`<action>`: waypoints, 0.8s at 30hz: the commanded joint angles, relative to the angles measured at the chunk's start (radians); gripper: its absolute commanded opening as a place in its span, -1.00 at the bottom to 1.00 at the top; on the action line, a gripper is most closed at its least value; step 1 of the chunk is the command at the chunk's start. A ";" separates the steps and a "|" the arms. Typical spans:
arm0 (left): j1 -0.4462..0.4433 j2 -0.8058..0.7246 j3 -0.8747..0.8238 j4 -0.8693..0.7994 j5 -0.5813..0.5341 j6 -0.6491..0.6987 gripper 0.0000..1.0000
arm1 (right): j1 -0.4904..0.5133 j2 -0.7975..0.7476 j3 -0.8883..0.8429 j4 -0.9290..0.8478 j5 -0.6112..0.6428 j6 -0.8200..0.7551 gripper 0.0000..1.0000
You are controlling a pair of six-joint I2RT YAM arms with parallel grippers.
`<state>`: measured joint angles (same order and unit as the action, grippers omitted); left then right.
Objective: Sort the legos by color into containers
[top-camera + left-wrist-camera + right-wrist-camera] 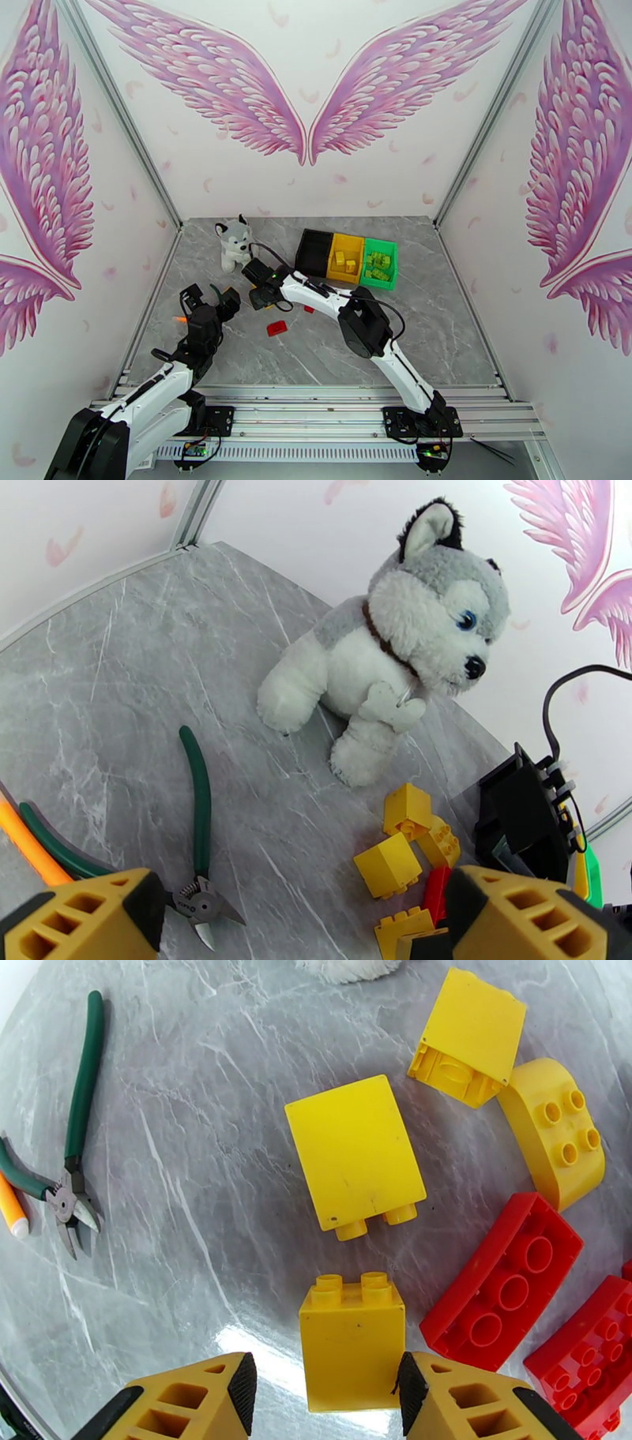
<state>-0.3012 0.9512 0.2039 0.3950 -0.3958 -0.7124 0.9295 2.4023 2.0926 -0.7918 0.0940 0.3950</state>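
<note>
husky (pixel 235 243) left of containers (pixel 314 254) | red lego (pixel 276 328) mid-table (beside right arm (pixel 363 324))

No legible text or markings anywhere.

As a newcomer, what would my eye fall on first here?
A grey and white plush husky toy sits at the back of the grey marbled table, left of the joined black, yellow and green plastic bins. The open right gripper straddles a yellow studded plastic brick.

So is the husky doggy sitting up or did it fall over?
Sitting up. The plush husky sits on its bottom on the grey table, head up top, front paws hanging in front.
</note>
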 commanded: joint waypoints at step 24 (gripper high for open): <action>0.008 0.021 -0.004 0.013 0.025 -0.004 0.97 | -0.007 0.005 0.002 -0.036 0.085 -0.013 0.16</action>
<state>-0.2993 0.9680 0.2039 0.4023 -0.3801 -0.7143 0.9295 2.4054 2.0953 -0.8070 0.1577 0.3939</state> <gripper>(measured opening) 0.987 0.581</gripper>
